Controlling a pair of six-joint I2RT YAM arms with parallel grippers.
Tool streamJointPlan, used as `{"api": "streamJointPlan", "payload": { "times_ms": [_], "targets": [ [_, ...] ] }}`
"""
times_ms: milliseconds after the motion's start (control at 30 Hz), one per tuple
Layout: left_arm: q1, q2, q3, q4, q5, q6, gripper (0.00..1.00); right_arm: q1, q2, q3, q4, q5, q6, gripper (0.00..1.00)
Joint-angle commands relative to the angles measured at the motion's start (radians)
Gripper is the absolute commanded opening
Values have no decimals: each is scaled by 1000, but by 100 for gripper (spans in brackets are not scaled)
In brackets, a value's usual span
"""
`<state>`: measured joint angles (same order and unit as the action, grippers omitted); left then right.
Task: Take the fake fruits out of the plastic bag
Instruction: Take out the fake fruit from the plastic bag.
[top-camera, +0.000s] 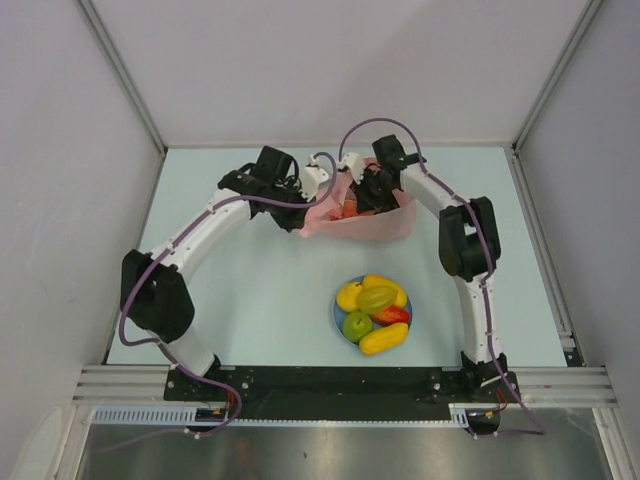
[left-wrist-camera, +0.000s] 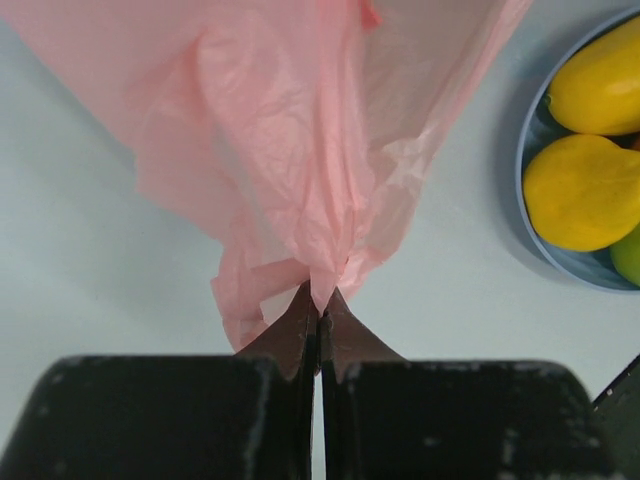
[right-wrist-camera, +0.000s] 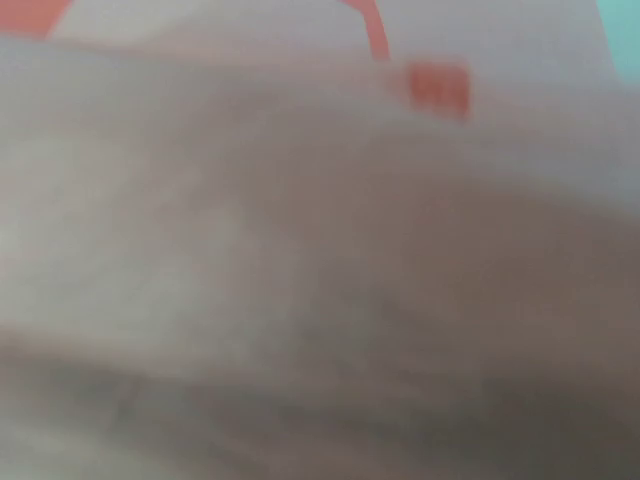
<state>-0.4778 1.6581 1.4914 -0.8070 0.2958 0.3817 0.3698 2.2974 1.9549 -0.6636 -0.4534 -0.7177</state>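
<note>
**A:** Where is the thin translucent pink plastic bag (top-camera: 385, 228) relative to your left tool (left-wrist-camera: 318, 303)?
**B:** Its gathered edge is pinched between that tool's closed tips.
**A:** And your right tool (top-camera: 372, 188)?
**B:** Down in the bag's mouth. Pink film blurs its camera, so I cannot tell its opening. Glossy plastic fruits (top-camera: 375, 298) fill the round blue plate (top-camera: 336, 312) nearby.

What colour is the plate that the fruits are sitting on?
Light blue. The plate shows best in the left wrist view, at the right edge.
</note>
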Motion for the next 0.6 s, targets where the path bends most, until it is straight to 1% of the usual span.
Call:
{"api": "streamJointPlan", "payload": {
  "times_ms": [0,67,100,233,400,467,500,567],
  "targets": [
    [7,8,41,61,-27,-35,0,-22,-283,-146,-18,1,-17,4],
    [8,6,36,92,-33,-52,0,-25,-360,-206,-18,5,-23,3],
    [8,8,35,109,-32,-55,0,-26,-428,-264,-13,8,-20,3],
    [10,11,29,147,-35,-75,5,-25,-562,-370,33,22,12,1],
    [10,20,47,172,-12,-99,10,-19,-639,-409,67,41,64,0],
    [10,23,61,172,-9,-107,18,-19,-665,-409,81,51,92,0],
    [10,25,67,163,-10,-107,29,-20,-677,-409,88,55,103,0],
    [10,23,92,151,-44,-109,43,-22,-710,-396,96,67,121,0]
  ]
}}
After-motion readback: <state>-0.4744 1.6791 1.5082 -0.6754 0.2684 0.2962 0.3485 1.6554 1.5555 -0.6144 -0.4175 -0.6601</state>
